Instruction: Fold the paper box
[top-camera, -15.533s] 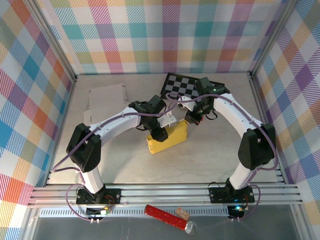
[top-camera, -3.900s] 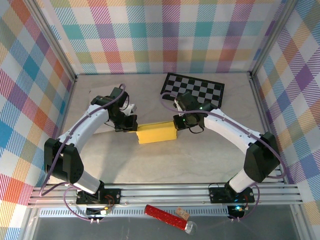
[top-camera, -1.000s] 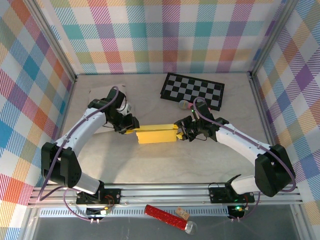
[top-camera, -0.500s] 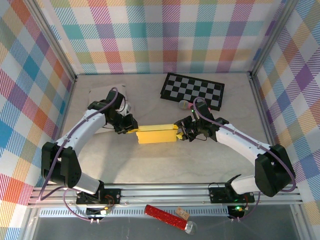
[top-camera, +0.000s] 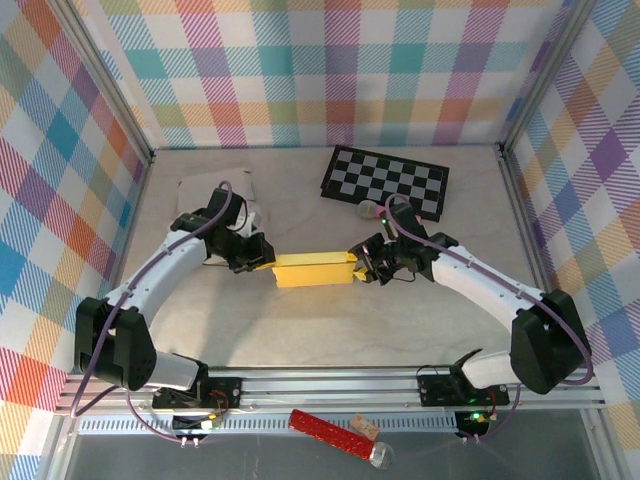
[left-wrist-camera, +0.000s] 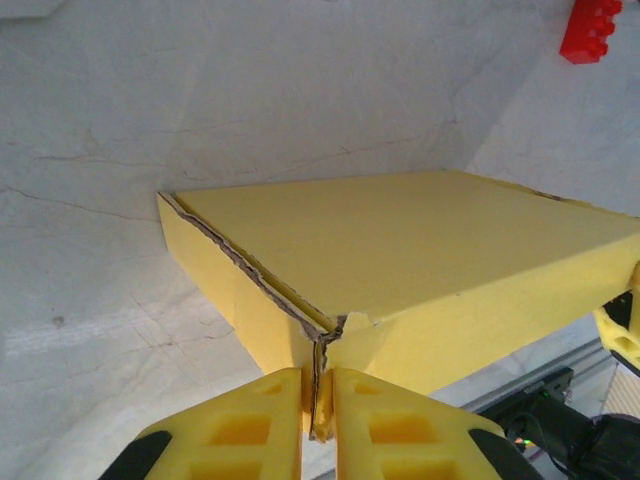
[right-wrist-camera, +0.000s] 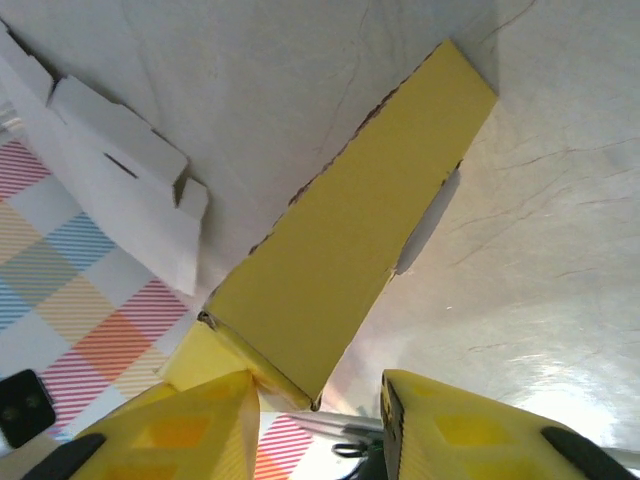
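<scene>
The box (top-camera: 312, 270) lies mid-table (top-camera: 300, 330), its long side running left to right between the two arms. The left gripper (left-wrist-camera: 318, 412) is pinched tight on a thin flap edge at the box's left end, the fingers almost meeting around the card. The right gripper (right-wrist-camera: 318, 400) stands at the other end with its jaws apart. The box's corner sits by one finger, possibly touching it, with a clear gap to the other. A checkerboard (top-camera: 385, 182) and a white card (top-camera: 215, 188) lie farther back.

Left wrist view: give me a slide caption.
Left gripper pinches a corner flap of the yellow paper box.
</scene>
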